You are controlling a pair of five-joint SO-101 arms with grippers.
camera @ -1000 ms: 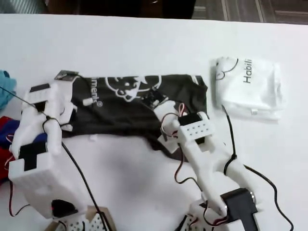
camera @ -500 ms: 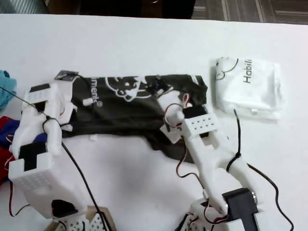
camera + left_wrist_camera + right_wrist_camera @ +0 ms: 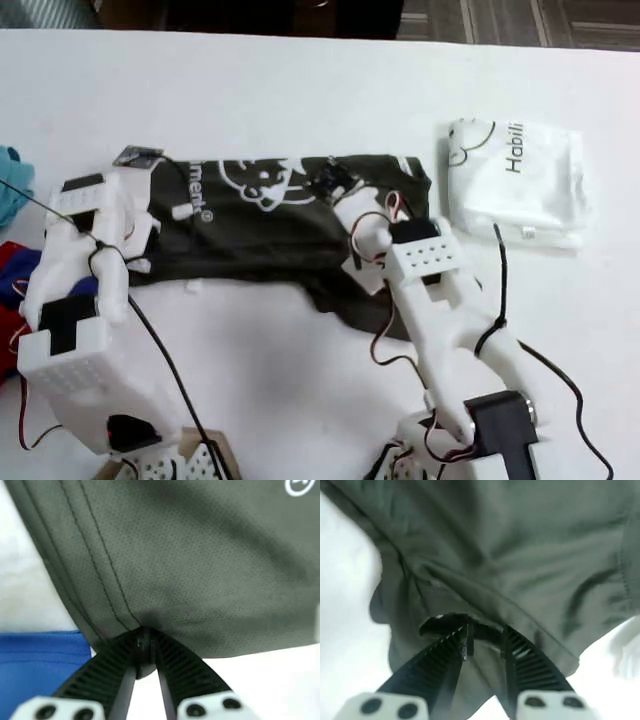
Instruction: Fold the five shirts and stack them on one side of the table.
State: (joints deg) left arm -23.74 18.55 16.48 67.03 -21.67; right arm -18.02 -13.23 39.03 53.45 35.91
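Right arm [image 3: 440, 300] has swung toward the white shirt [image 3: 520, 185] and slightly away from its base over the last second. Its gripper end has travelled with it across the black shirt [image 3: 260, 225], and the shirt has stayed where it was. Left arm [image 3: 80, 300] unchanged.

Black shirt: one, spread across the middle of the table [image 3: 300, 90], partly folded, with its near edge rumpled below the right arm's wrist. White cartoon print and white lettering on the chest; lettering not read off.

White shirt: one, folded into a squarish packet, lying apart from the black shirt on the right arm's side. Dark outline drawing and dark lettering on top.

At the table edge on the left arm's side are three coloured cloths: one teal cloth [image 3: 8, 185], one red cloth [image 3: 10, 255] and one blue cloth [image 3: 40, 665]. The blue one lies just beside the black shirt's hem.

Left gripper [image 3: 144, 642]: jaws pinched together on the stitched hem at the black shirt's end, fabric caught right at the tips.

Right gripper [image 3: 485, 632]: jaws part-way open over the rumpled black shirt, with nothing clamped between them and cloth lying on both sides.

Count: two arms, two grippers, only the left one holding the black shirt.
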